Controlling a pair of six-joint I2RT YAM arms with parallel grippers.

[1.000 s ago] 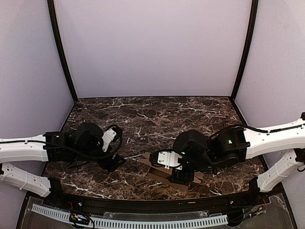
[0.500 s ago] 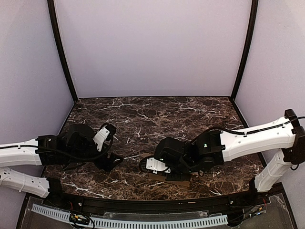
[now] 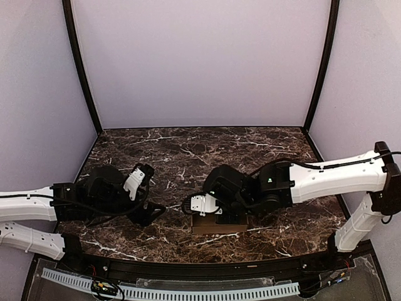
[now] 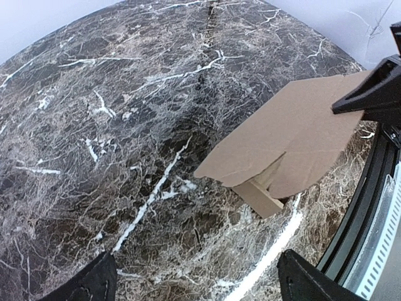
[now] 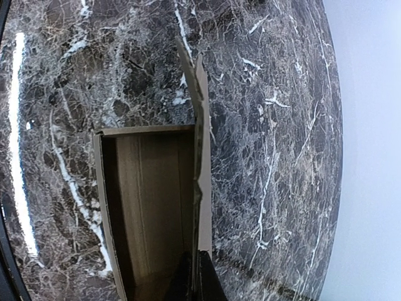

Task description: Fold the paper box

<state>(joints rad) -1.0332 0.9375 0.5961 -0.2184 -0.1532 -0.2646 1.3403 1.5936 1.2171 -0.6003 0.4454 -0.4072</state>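
The right gripper (image 5: 195,279) is pinched shut on the paper box (image 5: 150,207), its two dark fingertips pressed together with only the thin cardboard of the side panel (image 4: 294,135) between them; in the right wrist view that panel runs straight out ahead of the fingertips, seen edge-on and standing upright; just to one side of the fingertips lies the open hollow of the box, a shallow tan-brown trough with low walls, its bottom resting on the dark marble table (image 3: 188,150); on the other side of the pinched panel there is bare marble.

From above, the box sits directly beneath the right gripper, mostly hidden under the wrist, with only a strip of cardboard showing on the near side.

The left gripper (image 4: 197,283) stands with its jaws wide apart and nothing between them; the box is ahead of it and off to its right, well apart from both fingers; from here the side panel shows as a broad sheet tilted up off the table, a small tab (image 4: 263,197) hanging below its near edge, and a finger of the right gripper gripping its far corner.
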